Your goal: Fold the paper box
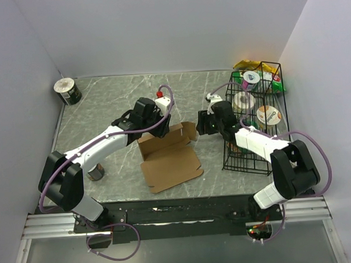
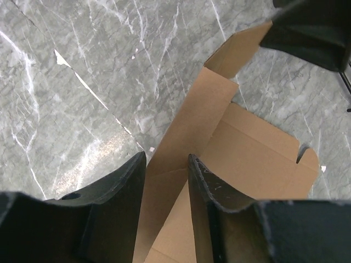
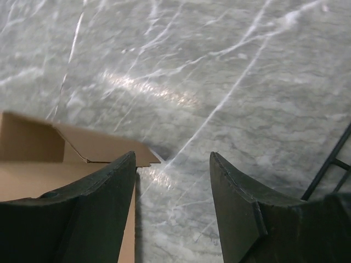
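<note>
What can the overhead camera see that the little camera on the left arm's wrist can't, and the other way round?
Only the top view shows both arms whole, the black wire basket of containers on the right, and a small dark cylinder in the far left corner. Only the left wrist view shows the left end effector up close, its fingers apart on either side of a raised cardboard flap. Both show the paper box, mostly flat, on the marble table.
</note>
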